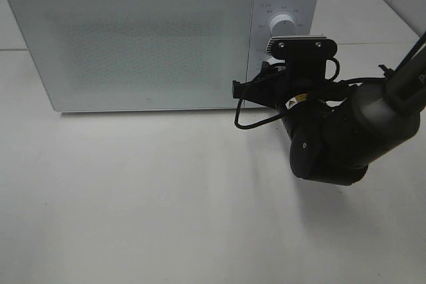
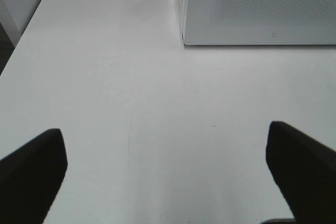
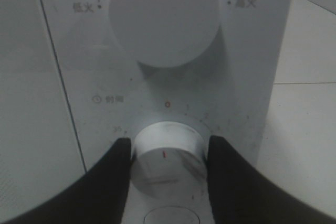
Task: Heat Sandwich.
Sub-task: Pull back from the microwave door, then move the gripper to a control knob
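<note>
The sandwich is out of view in all three views. The white microwave [image 1: 133, 38] stands at the back of the table with its door shut. In the right wrist view my right gripper [image 3: 167, 163] has one dark finger pressed on each side of the lower timer knob [image 3: 167, 153], whose red mark points up. Above it sits the larger power knob [image 3: 165, 17]. The right arm [image 1: 333, 144] reaches to the control panel from the right. My left gripper [image 2: 168, 177] hangs open over bare table, holding nothing, to the left of the microwave's front corner [image 2: 185, 40].
The white table [image 1: 166, 197] spreads in front of the microwave. A round button [image 3: 168, 217] shows just below the timer knob. The table's left edge [image 2: 21, 40] shows in the left wrist view.
</note>
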Robot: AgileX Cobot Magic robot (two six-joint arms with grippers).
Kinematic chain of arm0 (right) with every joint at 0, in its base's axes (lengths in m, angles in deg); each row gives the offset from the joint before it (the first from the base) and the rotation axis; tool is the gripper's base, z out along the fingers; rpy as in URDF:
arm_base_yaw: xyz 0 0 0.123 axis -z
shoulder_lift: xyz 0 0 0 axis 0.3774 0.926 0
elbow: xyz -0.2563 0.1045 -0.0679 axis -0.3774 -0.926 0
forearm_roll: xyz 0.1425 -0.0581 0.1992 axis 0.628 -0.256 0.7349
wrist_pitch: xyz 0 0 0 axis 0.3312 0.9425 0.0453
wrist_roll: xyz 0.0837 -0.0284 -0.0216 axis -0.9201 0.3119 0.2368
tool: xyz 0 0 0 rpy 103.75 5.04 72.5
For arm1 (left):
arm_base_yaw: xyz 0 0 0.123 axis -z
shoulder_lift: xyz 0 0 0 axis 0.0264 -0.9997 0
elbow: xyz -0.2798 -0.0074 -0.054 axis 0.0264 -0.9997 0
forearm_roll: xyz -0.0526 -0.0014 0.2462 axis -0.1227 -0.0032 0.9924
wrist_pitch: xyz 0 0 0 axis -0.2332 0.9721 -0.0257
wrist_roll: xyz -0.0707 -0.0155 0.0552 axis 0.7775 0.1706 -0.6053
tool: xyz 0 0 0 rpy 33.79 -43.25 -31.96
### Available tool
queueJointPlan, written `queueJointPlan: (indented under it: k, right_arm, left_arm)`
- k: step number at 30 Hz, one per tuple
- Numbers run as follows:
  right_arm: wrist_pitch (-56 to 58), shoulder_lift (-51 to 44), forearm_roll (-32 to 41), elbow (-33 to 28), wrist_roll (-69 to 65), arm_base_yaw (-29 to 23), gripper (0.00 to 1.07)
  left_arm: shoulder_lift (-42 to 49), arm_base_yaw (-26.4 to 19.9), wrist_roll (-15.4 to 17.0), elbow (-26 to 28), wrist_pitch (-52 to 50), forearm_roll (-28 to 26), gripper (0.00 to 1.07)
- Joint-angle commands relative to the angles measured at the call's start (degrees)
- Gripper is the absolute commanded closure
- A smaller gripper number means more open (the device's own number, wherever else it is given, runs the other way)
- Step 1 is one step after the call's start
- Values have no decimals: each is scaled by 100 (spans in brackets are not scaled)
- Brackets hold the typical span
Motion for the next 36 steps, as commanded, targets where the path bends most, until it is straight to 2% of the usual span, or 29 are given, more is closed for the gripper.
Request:
queueJointPlan:
  k: [1, 16, 36]
  right_arm:
    - [-103, 0, -138, 57, 80, -6, 104]
    - [-57, 0, -138, 57, -229, -6, 102]
    - [-52, 0, -189, 57, -4022, -6, 102]
  left_arm:
    - [149, 34, 0, -11, -57, -46, 9]
    - [149, 34, 0, -11, -57, -46, 9]
    - [149, 34, 0, -11, -57, -46, 9]
